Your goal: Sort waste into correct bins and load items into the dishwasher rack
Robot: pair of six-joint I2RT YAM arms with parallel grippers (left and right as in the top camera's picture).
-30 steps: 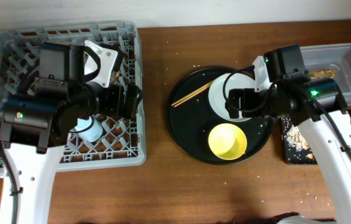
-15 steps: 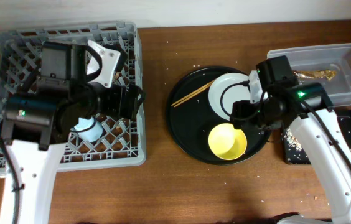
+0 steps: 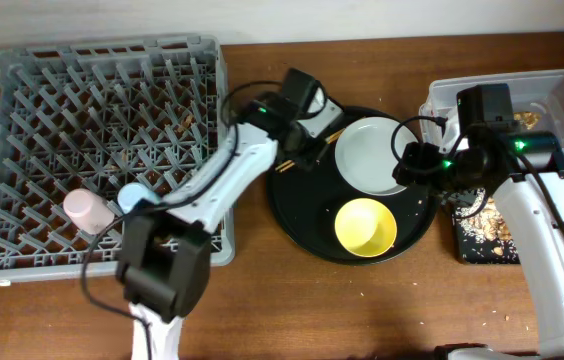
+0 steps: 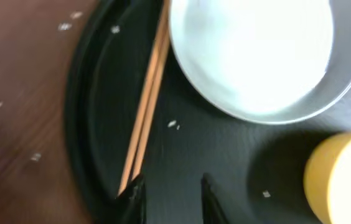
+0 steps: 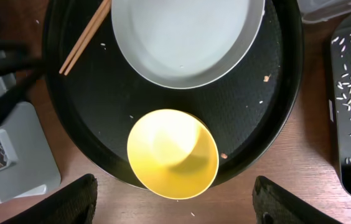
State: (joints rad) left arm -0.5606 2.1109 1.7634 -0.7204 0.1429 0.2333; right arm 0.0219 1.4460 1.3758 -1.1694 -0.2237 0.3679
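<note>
L gripper (image 4: pixel 170 194), jaws apart, chopsticks (image 4: pixel 148 99) end just outside them

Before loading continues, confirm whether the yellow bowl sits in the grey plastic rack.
No, the yellow bowl stands on the round black tray.

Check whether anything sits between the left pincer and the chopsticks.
Nothing visible does. The left pincer hangs just above the near end of the chopsticks on the round black tray; the plate's rim lies over their far end only.
</note>
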